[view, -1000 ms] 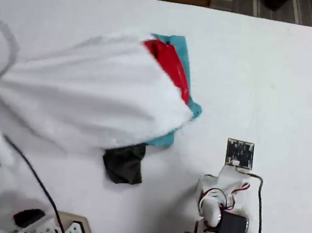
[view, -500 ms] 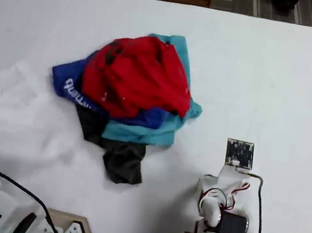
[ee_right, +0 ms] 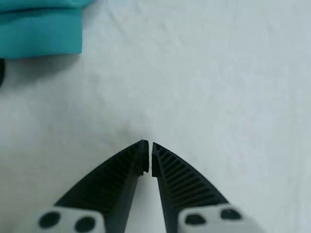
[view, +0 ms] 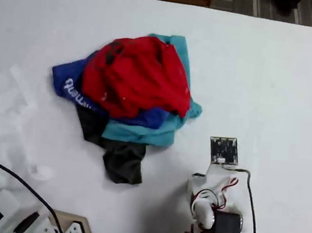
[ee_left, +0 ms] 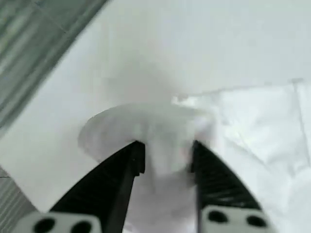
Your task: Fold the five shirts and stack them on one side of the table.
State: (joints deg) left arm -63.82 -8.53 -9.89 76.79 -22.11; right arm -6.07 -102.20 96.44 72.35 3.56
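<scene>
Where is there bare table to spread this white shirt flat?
The widest bare table is on the right, between the shirt pile and the right edge, beyond the right arm. A bare strip also runs along the far edge behind the pile. The middle is crowded, and the near left holds the white shirt clamped in the left gripper.

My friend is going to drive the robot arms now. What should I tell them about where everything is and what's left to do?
The left gripper is shut on a bunch of the white shirt, which lies crumpled on the left arm's side of the table, apart from the pile.
The right gripper is shut and empty, over bare table near the teal shirt.
Pile mid-table: red shirt on top, blue shirt and teal shirt under it, black shirt sticking out toward the arms.
Done: nothing is folded yet.
Left: fold all five and stack them on one side.
</scene>
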